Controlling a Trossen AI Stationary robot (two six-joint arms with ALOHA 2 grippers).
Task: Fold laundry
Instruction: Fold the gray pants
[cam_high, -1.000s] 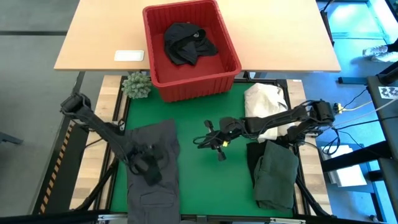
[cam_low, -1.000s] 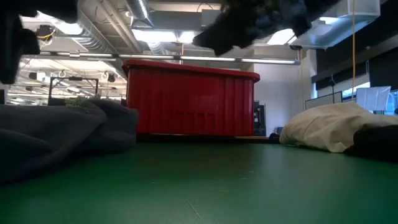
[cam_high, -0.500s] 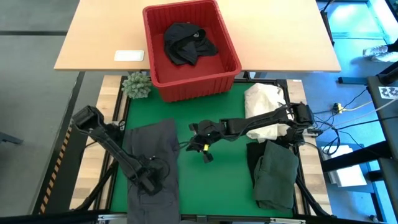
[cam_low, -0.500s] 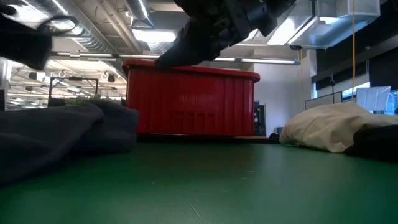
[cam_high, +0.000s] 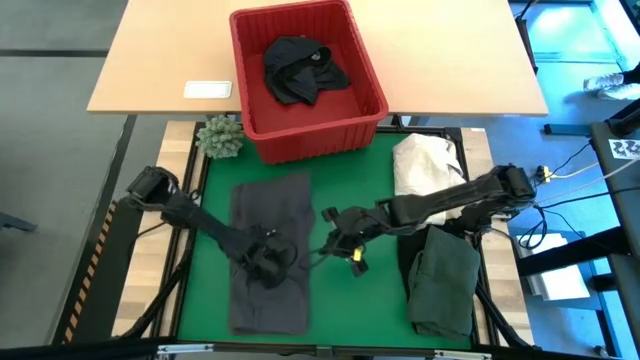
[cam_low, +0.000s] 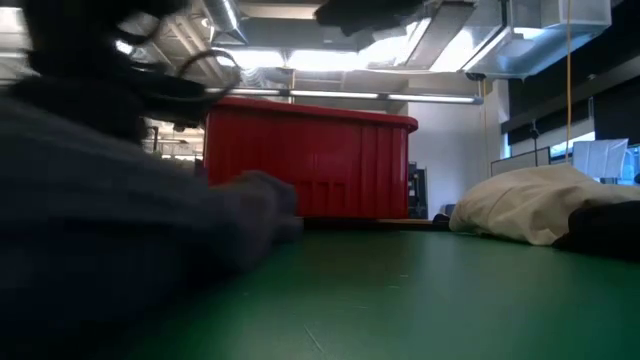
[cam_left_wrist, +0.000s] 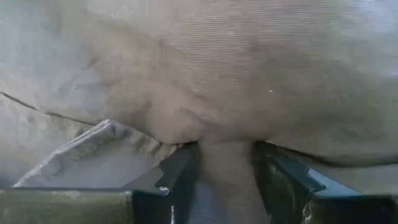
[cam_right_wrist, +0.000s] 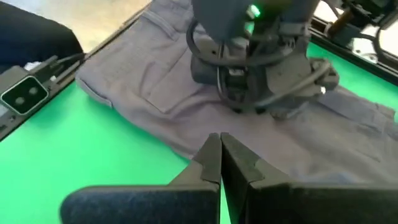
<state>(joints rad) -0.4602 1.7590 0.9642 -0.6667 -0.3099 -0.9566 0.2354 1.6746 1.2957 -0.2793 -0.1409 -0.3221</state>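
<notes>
Pinching grey garment (cam_high: 268, 255): left gripper (cam_high: 268, 268); right gripper (cam_high: 332, 243) pressed together; three dark garments, one basket (cam_high: 365, 75).

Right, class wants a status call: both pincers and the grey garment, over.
Left pincer pinching a fold of the grey garment. Right pincer shut, empty, beside it over the green mat. Nothing in the way.

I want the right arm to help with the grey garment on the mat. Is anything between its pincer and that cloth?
Nothing visible on the mat. The right pincer, shut, hovers just off the grey garment's near edge, bare green mat between. The left pincer already pinches a fold at the garment's middle, straight ahead.
</notes>
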